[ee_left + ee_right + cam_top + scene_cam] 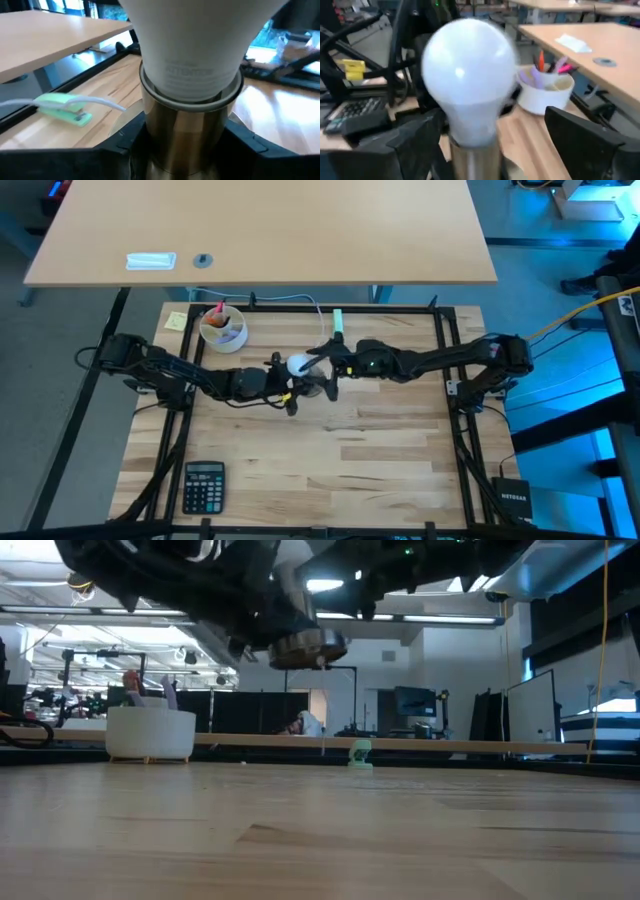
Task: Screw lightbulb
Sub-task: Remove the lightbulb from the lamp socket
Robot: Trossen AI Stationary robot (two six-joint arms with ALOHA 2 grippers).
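Observation:
The white frosted lightbulb (298, 364) stands upright with its neck (190, 70) in a silvery metal socket (185, 135), in mid-air over the middle of the table. The socket's round underside (305, 645) shows well above the tabletop in the low view. My left gripper (285, 385) is shut on the socket. My right gripper (318, 368) is open. Its fingers (415, 145) stand on either side of the bulb's dome (467, 75), with a clear gap at one finger. A thin white cord (75, 102) trails away toward the far edge. My left gripper pinches the metal socket's cylindrical wall (150, 145) between its two fingers, one on each side, below the bulb's neck. The fingers come level from the table's left. The socket is upright and lifted clear of the table, with the bulb standing on top of it.
A white bowl (222, 328) with pens stands at the far left beside a yellow note (176, 320). A green clip (338, 320) stands beside the cord near the far edge. A calculator (203, 485) lies at the near left. A second, lighter table (260, 230) stands beyond.

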